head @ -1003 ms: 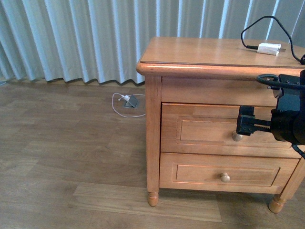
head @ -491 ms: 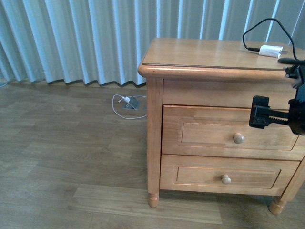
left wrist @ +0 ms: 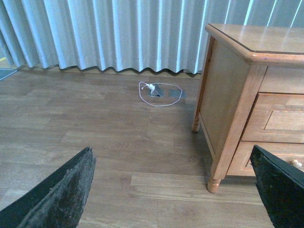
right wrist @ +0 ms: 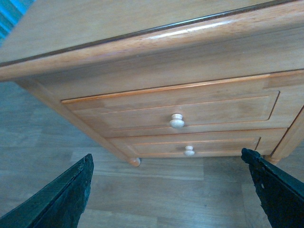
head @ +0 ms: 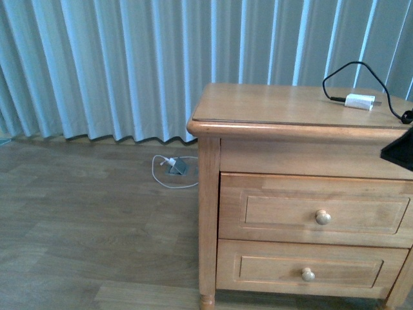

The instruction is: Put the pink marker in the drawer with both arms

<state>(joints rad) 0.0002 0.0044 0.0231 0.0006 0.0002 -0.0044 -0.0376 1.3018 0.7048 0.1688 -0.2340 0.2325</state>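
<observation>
Two drawers face you, both shut; upper drawer [head: 316, 210] honey wood, round knob. Left gripper [left wrist: 173, 190] and right gripper [right wrist: 171, 190] jaws spread wide. Bare plank floor [head: 97, 226] left of nightstand [head: 303, 187]. Pink marker unseen.

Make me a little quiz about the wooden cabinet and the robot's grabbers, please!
1. True or false: both drawers of the cabinet are shut.
2. What lies on the cabinet top? A) white charger plug with black cable B) a cup C) a book
3. Fill in: the fingers of the right gripper are spread wide, so it is ____.

Key:
1. True: the upper drawer and the lower drawer sit flush.
2. A, the charger plug.
3. open. The left gripper is too.
</observation>
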